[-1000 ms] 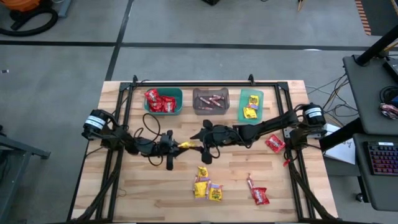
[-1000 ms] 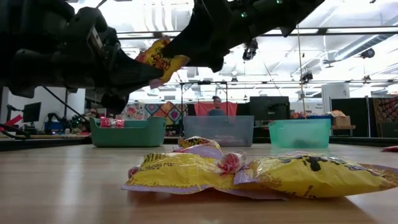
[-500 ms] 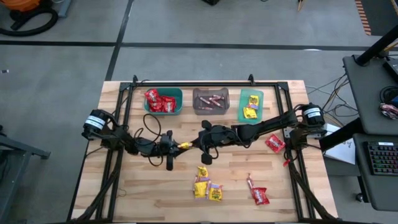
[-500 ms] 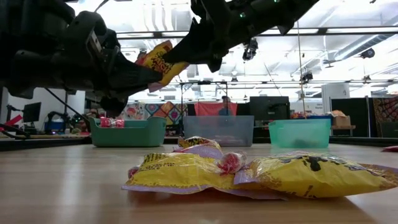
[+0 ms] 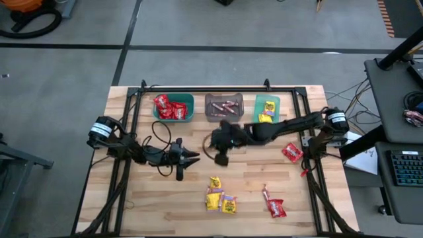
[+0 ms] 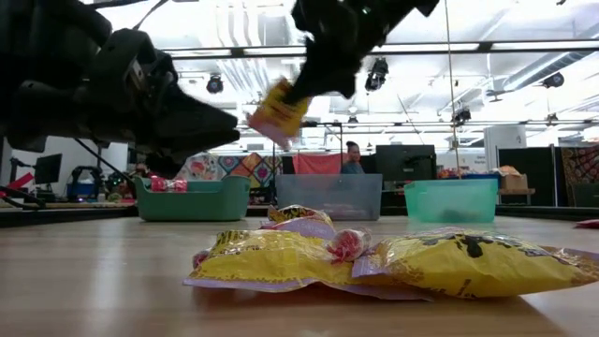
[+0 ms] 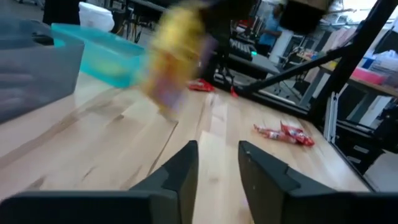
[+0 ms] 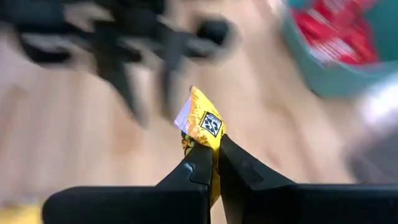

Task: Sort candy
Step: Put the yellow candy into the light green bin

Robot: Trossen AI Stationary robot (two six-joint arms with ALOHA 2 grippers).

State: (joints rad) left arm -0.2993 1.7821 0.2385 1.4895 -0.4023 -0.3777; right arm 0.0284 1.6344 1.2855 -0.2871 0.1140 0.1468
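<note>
The candy here is a small yellow packet (image 8: 202, 126), and my right gripper (image 8: 216, 148) is shut on it above the table's middle (image 5: 217, 149). In the low view the packet (image 6: 279, 112) hangs high over the wood. My left gripper (image 7: 217, 165) stands open and bare just left of it (image 5: 193, 157), fingers pointing at the packet (image 7: 173, 62). Loose yellow packets (image 5: 220, 196) and red packets (image 5: 273, 203) lie flat on the table nearer the front. Another red packet (image 5: 292, 152) lies at the right. My right gripper pinches one end of the yellow packet (image 8: 211, 142) between its two fingers. In the low view the fingers (image 6: 309, 80) slant down at it from above. The rest of the packet sticks out past the fingertips, tilted, and is lifted clear of the table.
Three bins stand in a row at the far edge. The teal bin (image 5: 188, 114) holds red packets, the grey bin (image 5: 223, 116) holds pinkish sticks and the green bin (image 5: 259, 114) holds yellow packets. A black frame (image 5: 198, 88) runs round the table. A person stands in the room beyond (image 6: 354, 154).
The yellow packet has passed from my left gripper to my right. The right gripper closed in on it and shut, the left let go. My right gripper has then carried the packet toward the far edge, clear of the left gripper's fingers.
</note>
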